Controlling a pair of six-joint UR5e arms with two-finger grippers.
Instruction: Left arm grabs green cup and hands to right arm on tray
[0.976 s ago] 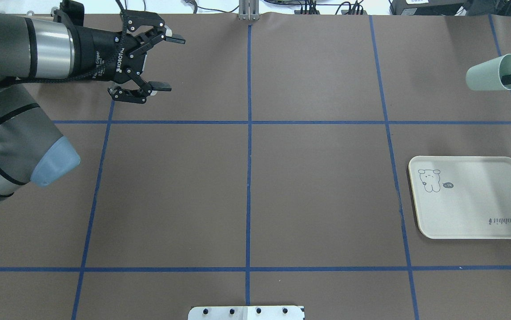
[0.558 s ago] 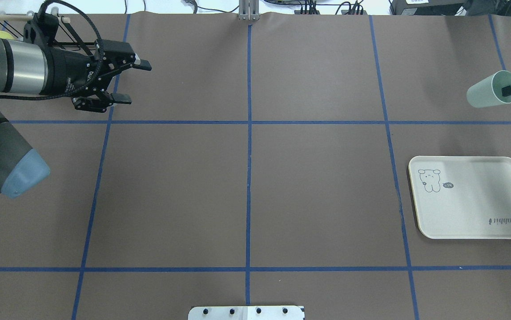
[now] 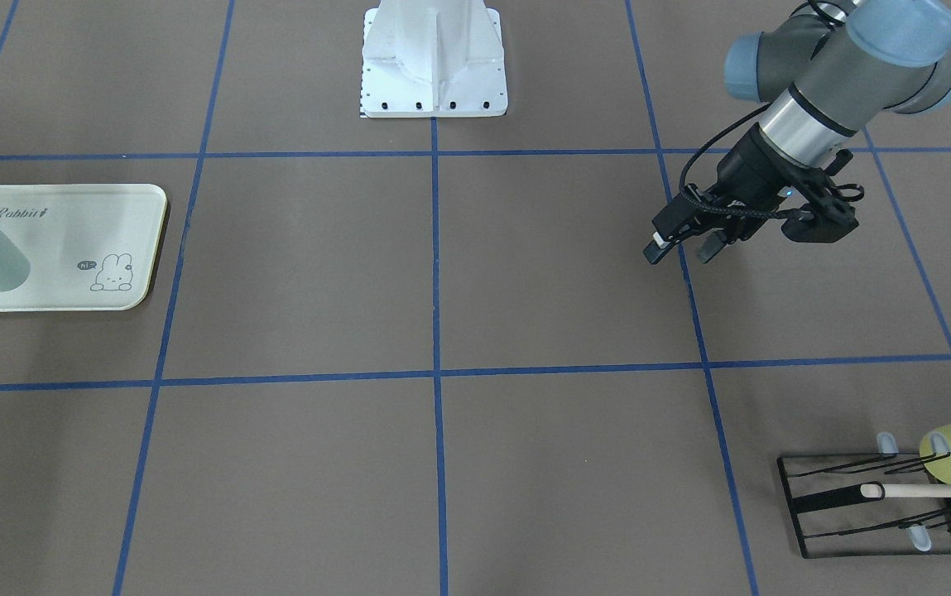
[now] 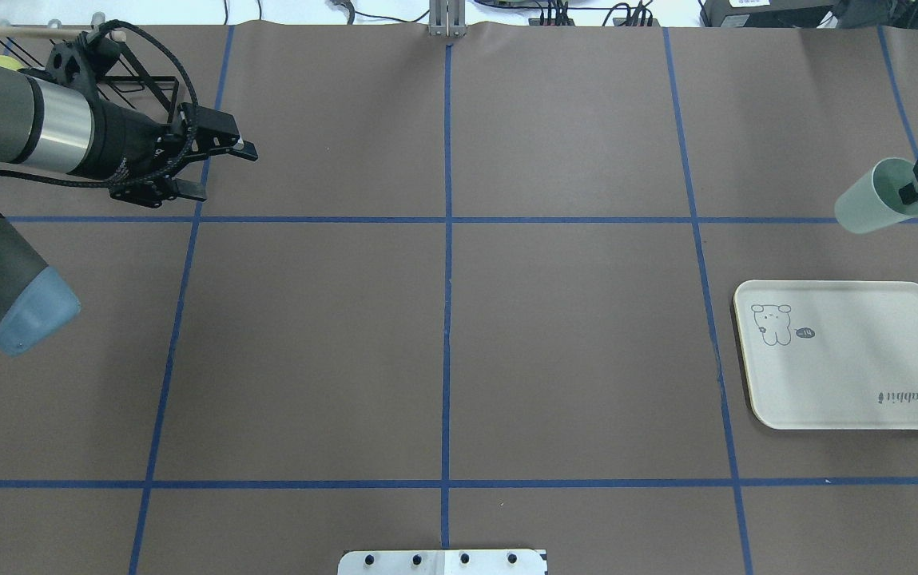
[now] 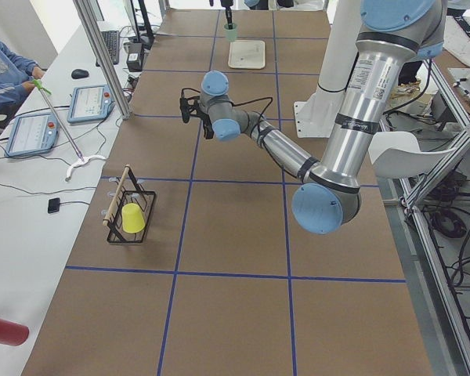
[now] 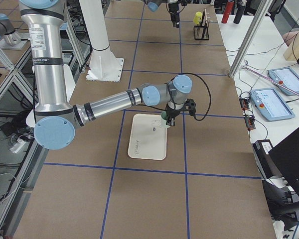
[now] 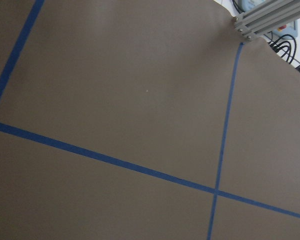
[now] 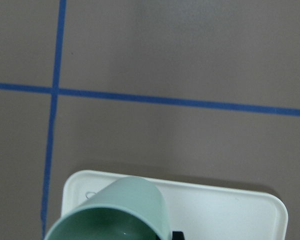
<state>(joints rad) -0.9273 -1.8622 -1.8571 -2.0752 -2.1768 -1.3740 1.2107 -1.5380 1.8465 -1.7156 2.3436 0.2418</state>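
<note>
Brown table (image 4: pixel 307 343), tray (image 4: pixel 850 367) with "Rabbit" script (image 4: pixel 906 396)

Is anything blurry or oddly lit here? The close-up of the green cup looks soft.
Right wrist view: the green cup, very near the lens, is slightly soft; the tray looks bluish-white. Overhead view: the tray is evenly lit; the strip beyond the table is blown out white. Left wrist view: lower left corner dim.
</note>
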